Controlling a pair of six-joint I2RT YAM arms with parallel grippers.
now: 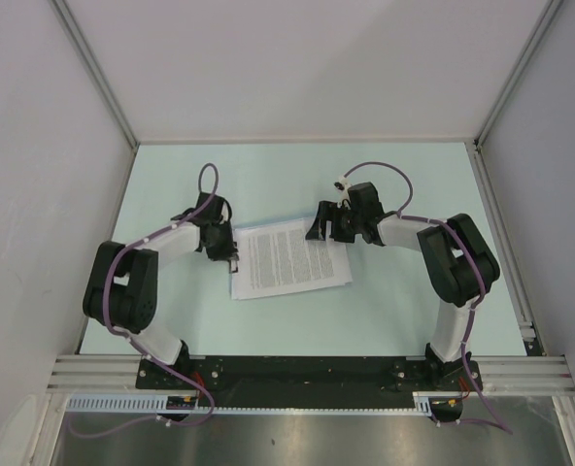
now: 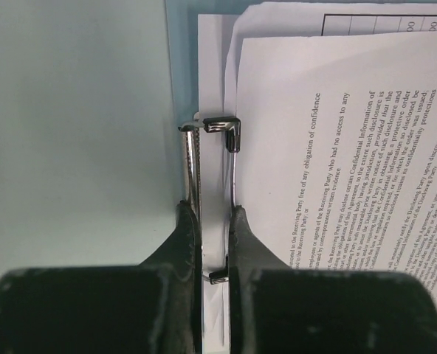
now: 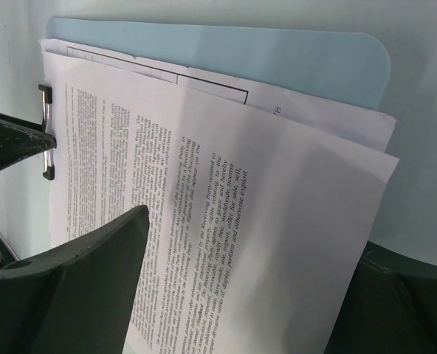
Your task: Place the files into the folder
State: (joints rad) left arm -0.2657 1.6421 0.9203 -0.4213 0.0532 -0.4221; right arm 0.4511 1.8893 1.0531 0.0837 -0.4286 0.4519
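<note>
While the left gripper (image 2: pixel 212 221) is clenched on the silver clip (image 2: pixel 217 127) at one short edge of the folder (image 3: pixel 241 55), the files (image 1: pixel 292 257) lie fanned on top of that light-blue board. The board sits in the middle of the table (image 1: pixel 171 175), between the two arms. From the left wrist, the black fingers pinch the clip's metal lever from both sides. Whether the clamp bar is lifted clear of the paper cannot be told. The right gripper (image 3: pixel 255 236) stands released at the opposite end of the stack, its jaws wide. The raised end of the top sheet (image 3: pixel 292 192) passes between them, and nothing is grasped.

Several things could go wrong from here. The sheets are not squared: their edges splay at different angles, and a lower page juts out past the top one. If the clip shuts now, it may catch only some pages or trap them crooked. The top sheet arches upward, so a push from the right gripper is likely to buckle or crease it rather than slide it under the clamp. The lever is thin, smooth metal, so the pinch may slip. The clip would then snap down early, perhaps onto a folded edge. A sideways tug from either arm could also drag the whole board across the table.
</note>
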